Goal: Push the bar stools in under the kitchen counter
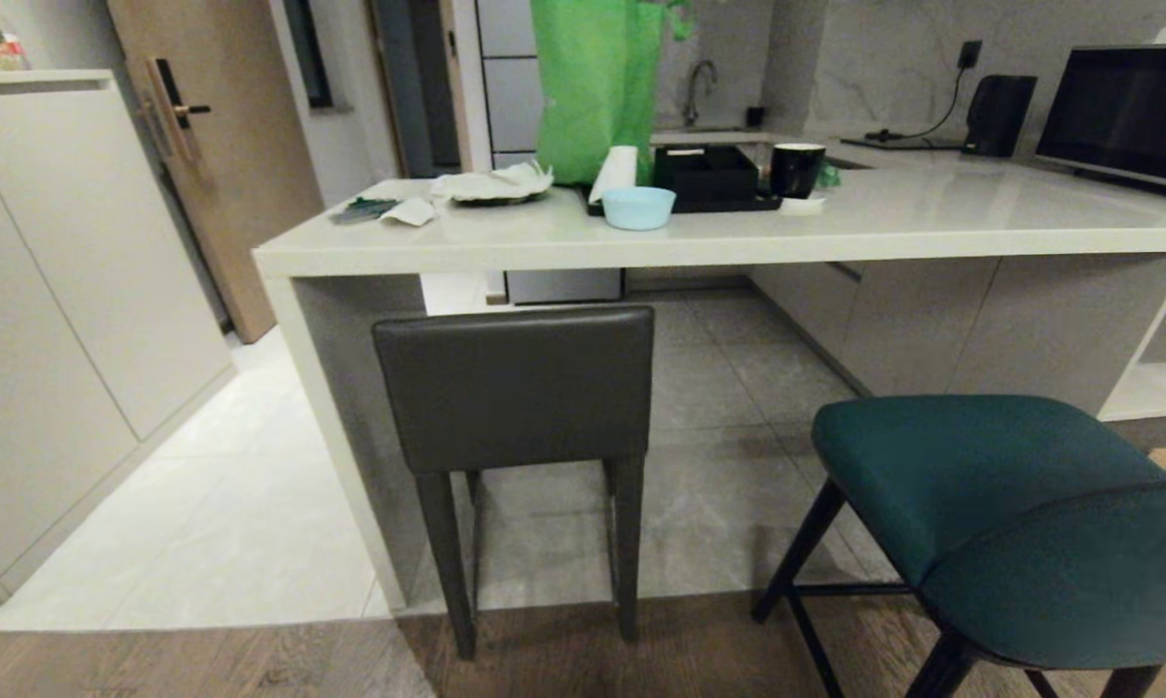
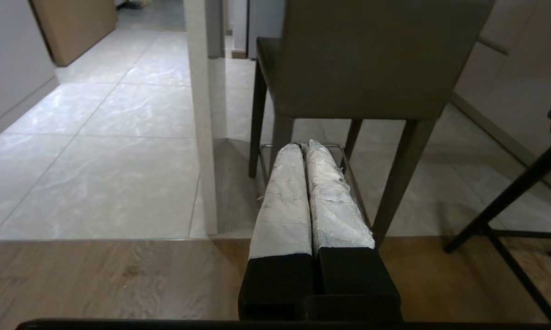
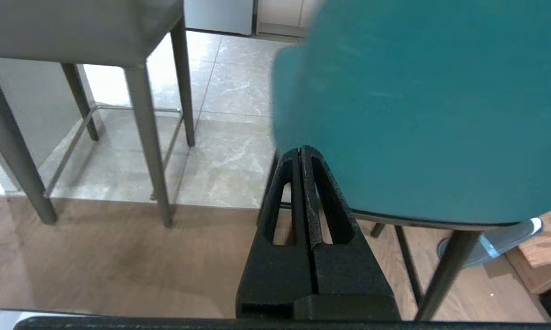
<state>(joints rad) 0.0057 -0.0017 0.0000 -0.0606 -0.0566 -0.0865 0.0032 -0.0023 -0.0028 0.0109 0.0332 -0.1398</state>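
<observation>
The dark grey bar stool stands at the kitchen counter, its low back just below the slab edge, its seat under the top. The teal bar stool stands nearer me on the right, out from the counter. Neither gripper shows in the head view. My left gripper, fingers wrapped in white, is shut and empty, pointing at the grey stool, a short way off its back. My right gripper is shut and empty, its tips close beside the teal stool's back; whether they touch I cannot tell.
On the counter stand a green bag, a light blue bowl, a black tray, a dark mug and a microwave. A tall white cabinet stands on the left. Pale tile meets wood flooring near me.
</observation>
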